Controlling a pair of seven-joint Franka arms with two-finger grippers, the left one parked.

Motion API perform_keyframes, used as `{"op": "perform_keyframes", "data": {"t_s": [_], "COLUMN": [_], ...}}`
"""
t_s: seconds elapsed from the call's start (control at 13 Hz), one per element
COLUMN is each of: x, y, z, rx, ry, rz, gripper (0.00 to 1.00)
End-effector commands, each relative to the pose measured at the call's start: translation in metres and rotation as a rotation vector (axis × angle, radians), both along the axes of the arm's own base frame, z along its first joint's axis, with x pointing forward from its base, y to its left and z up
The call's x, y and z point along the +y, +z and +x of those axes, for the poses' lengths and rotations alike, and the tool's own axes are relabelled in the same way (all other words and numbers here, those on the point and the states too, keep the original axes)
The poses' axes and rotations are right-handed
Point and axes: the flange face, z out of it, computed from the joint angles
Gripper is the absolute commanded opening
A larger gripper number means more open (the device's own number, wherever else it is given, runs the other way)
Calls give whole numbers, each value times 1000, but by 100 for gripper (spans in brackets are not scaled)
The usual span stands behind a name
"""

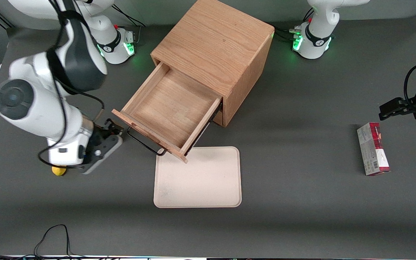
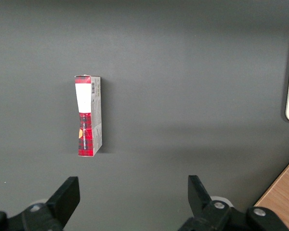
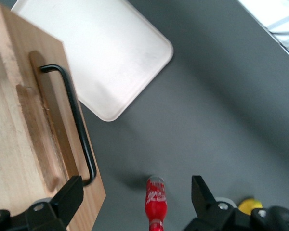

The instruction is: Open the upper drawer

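Now we are seeing the upper drawer standing pulled out, our gripper hovering beside its black bar handle, fingers spread, gripping nothing.

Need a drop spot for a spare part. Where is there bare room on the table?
Bare mat lies between the tray and the box, and nearer the camera than the tray. The open upper drawer is empty inside. It is crowded where the open claw hangs beside the drawer handle, with a red bottle and a yellow object under it.
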Motion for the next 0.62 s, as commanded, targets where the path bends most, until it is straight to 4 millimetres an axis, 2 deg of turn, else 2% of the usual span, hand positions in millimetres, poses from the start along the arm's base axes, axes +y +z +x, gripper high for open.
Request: {"op": "perform_keyframes", "data": {"t_s": [0.0, 0.23, 0.38, 0.46, 0.54], "x": [-45, -92, -124, -131, -150], "y": [39, 57, 65, 68, 70], "z": [-12, -26, -34, -38, -42], "rx": [8, 52, 62, 61, 62], "ry": [-246, -391, -453, -500, -563], "rz": [11, -17, -22, -20, -13], "gripper": [100, 100, 100, 100, 100]}}
